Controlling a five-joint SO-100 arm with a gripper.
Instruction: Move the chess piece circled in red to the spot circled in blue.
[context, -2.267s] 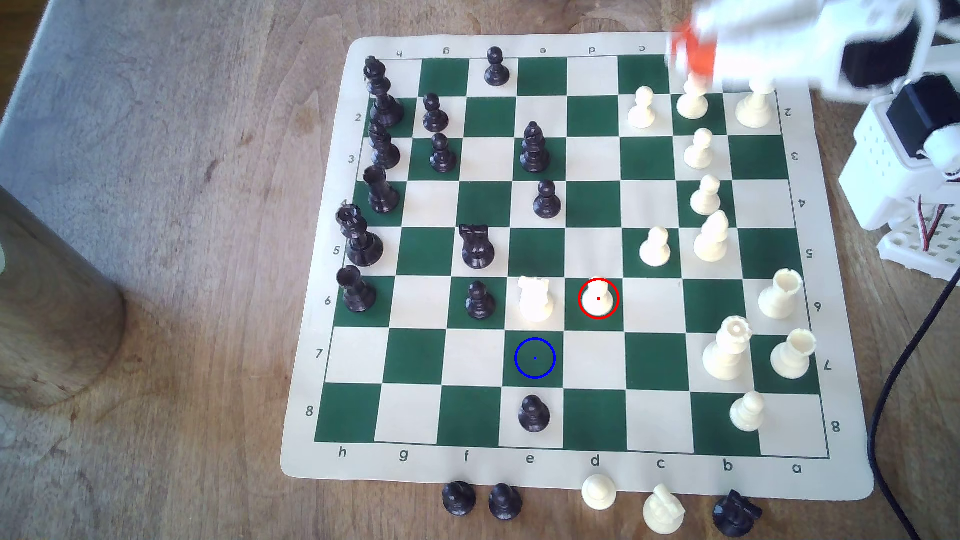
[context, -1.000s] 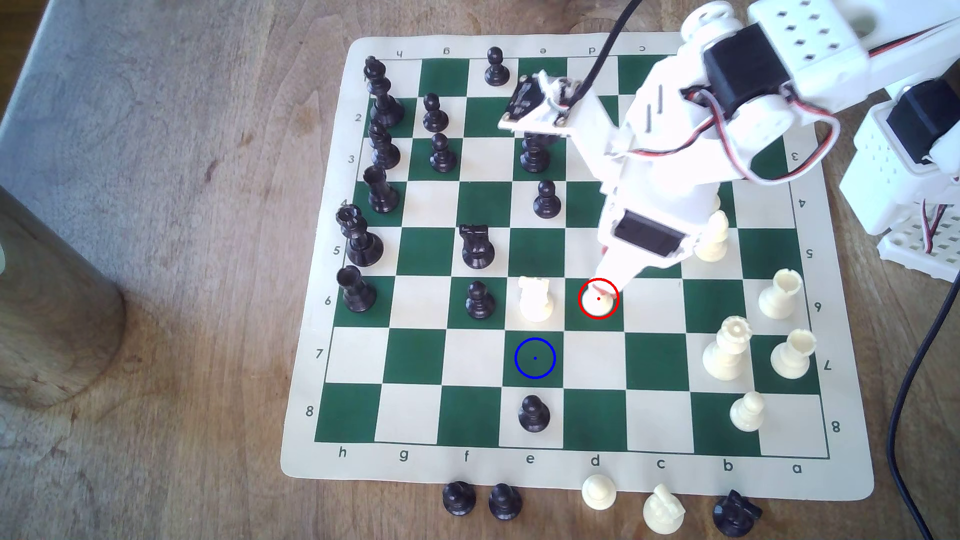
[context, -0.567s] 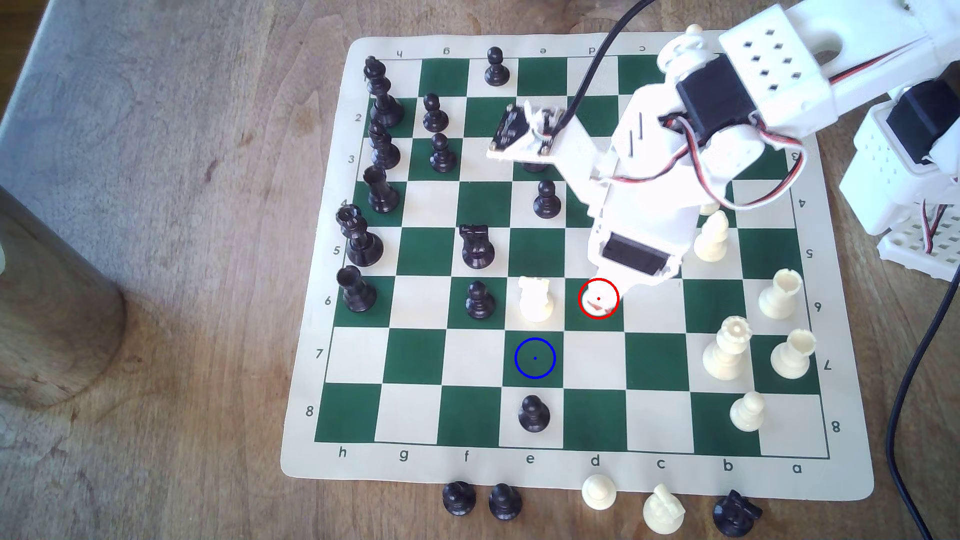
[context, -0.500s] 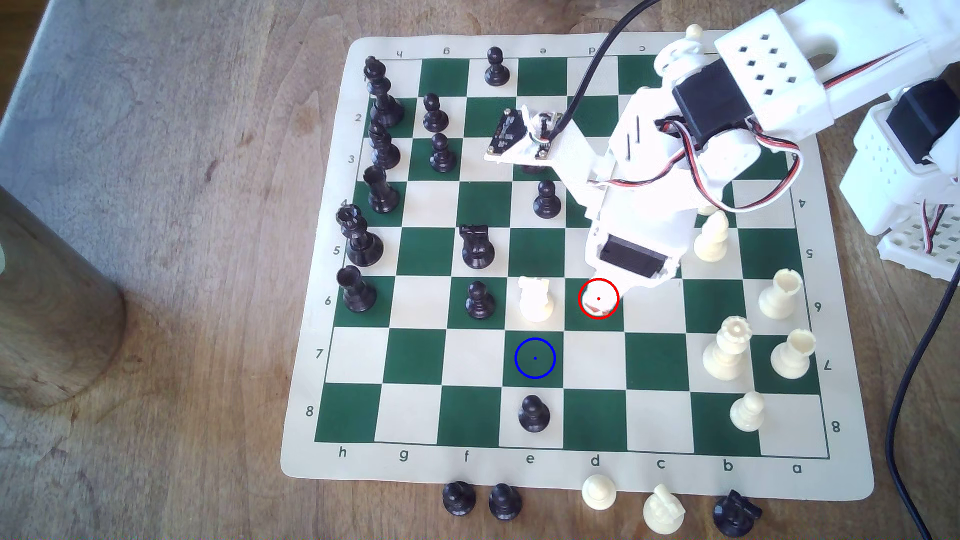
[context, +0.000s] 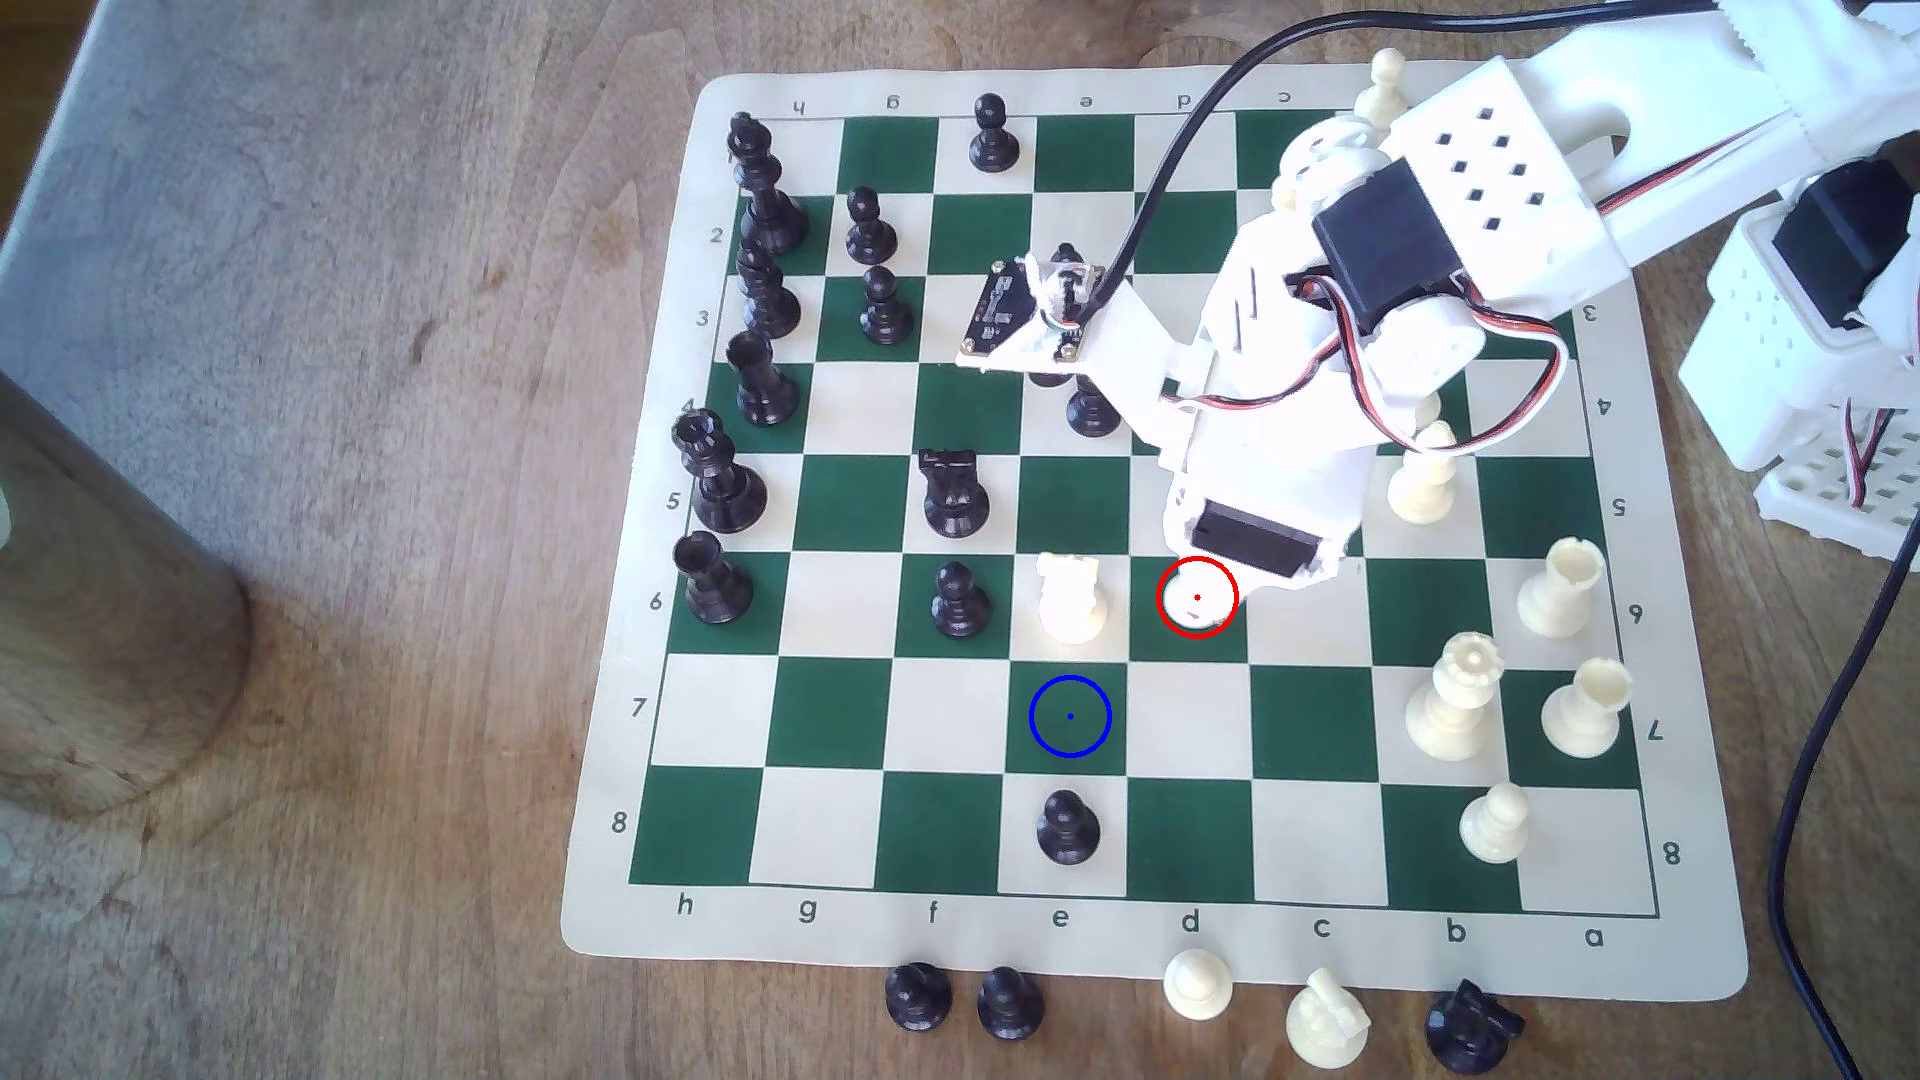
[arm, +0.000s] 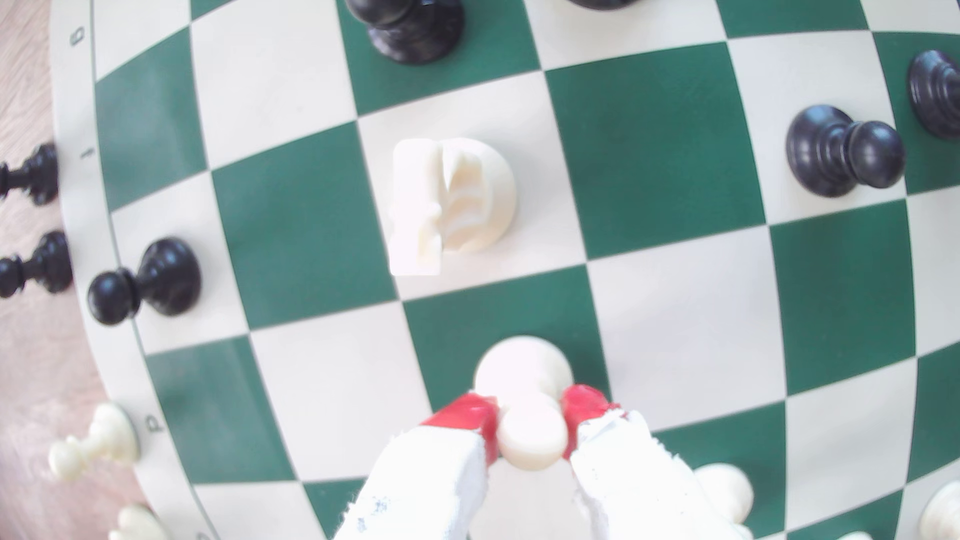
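pinching the white pawn (arm: 524, 410) head between red-tipped gripper (arm: 531, 421) jaws, pawn upright, blue-ringed square (context: 1070, 717) lying toward 7 o'clock in the exterior view.

In the exterior view the arm (context: 1299, 415) covers most of the red-ringed white pawn (context: 1195, 613), several board squares and parts of the white pieces near the board's far edge. There the tool's tips are hidden under its body. In the wrist view the picture's edge cuts a black piece (arm: 410, 26), and a black pawn (arm: 844, 153) looks blurred.
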